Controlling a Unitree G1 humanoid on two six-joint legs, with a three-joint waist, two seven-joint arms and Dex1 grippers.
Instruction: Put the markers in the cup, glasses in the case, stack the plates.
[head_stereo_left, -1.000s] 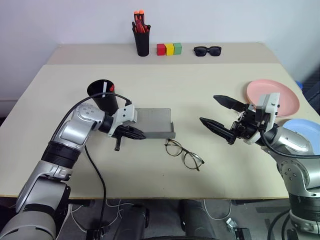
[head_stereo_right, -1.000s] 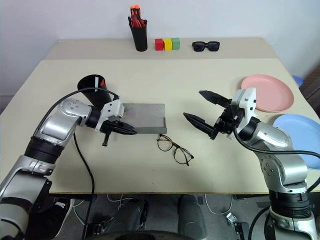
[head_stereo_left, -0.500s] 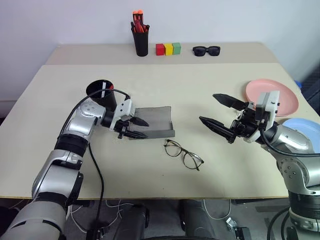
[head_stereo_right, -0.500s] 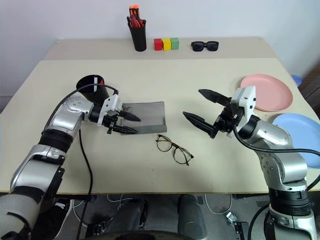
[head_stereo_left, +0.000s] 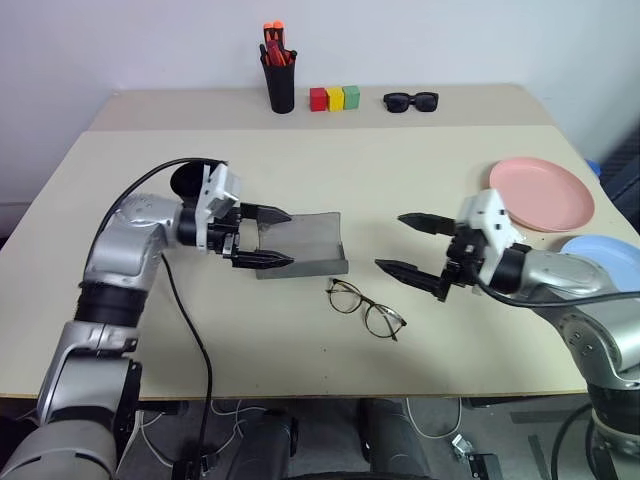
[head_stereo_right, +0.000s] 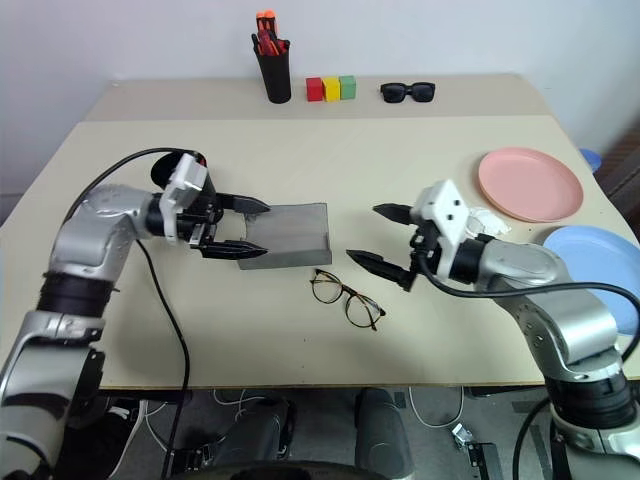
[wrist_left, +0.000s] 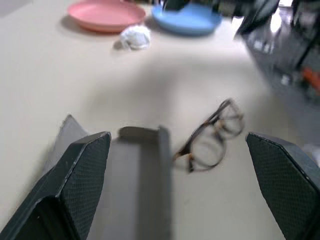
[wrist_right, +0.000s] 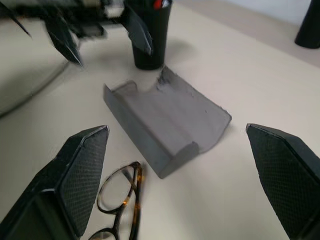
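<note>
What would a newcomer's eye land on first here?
Likely the two open grippers, left gripper over the grey case, right gripper beside the glasses lying on the table. Then the pink plate and blue plate at the right.

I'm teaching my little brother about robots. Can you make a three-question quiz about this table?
1. True or false: the glasses are inside the case.
2. Which plate lies farther from the robot? A) pink plate B) blue plate
3. Fill in: the left pincer and the right pincer both have their fingers ____.

Key: 1 false, they lie on the table beside the open case; 2 A; 3 open.
</note>
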